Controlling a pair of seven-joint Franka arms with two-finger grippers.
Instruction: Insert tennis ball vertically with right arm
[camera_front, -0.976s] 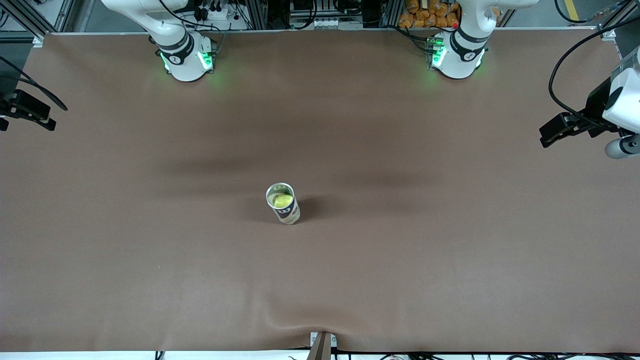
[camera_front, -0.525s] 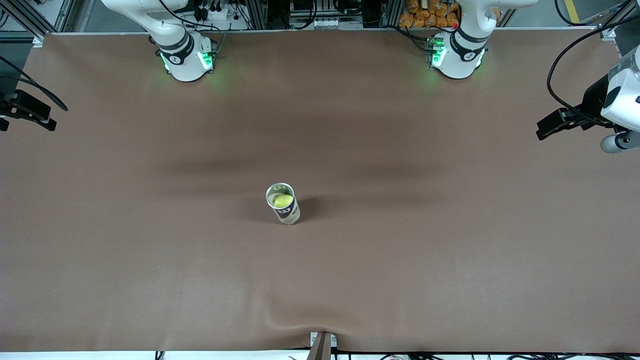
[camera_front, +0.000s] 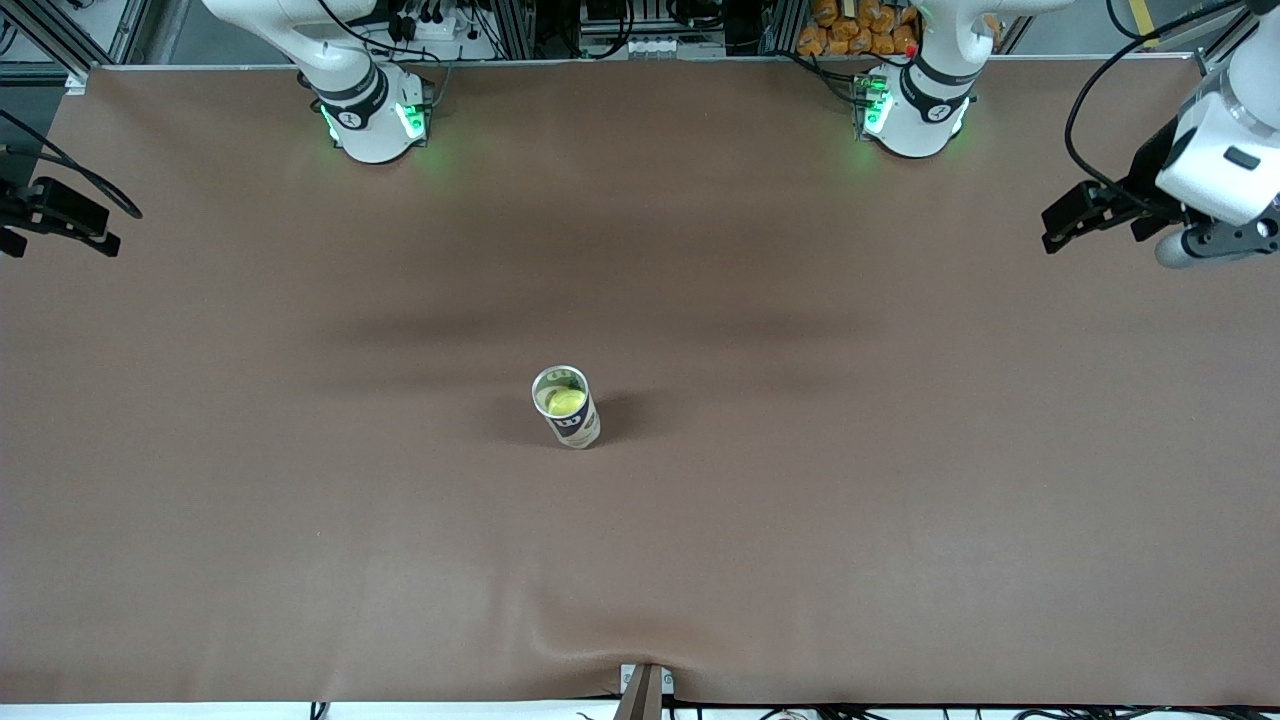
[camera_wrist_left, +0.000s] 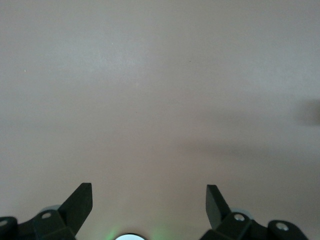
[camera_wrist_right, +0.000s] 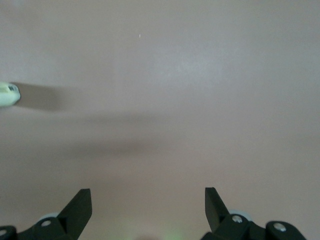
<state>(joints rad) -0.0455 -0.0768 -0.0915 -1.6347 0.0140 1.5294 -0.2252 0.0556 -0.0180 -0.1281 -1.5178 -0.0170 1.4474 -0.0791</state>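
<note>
A wide brown surface (camera_front: 800, 520) fills the front view, bare apart from one can (camera_front: 567, 408) standing upright near its middle, which serves here as the landmark. The right arm (camera_front: 340, 80) rises from its base at the edge of the surface farthest from the front camera, toward its own end of the table from the can; the left arm (camera_front: 930, 90) rises from its base along that same edge, toward the other end. The left gripper (camera_front: 1075, 213) hangs in the air over the left arm's end of the surface, well apart from the can, its fingers (camera_wrist_left: 80, 202) spread wide with nothing between them. The right gripper (camera_front: 60, 212) hangs over the right arm's end of the surface, likewise well apart from the can, its fingers (camera_wrist_right: 80, 205) also spread wide and holding nothing. The can is open at the top, and a yellow-green tennis ball (camera_front: 565, 401) sits inside it, just below the rim.
</note>
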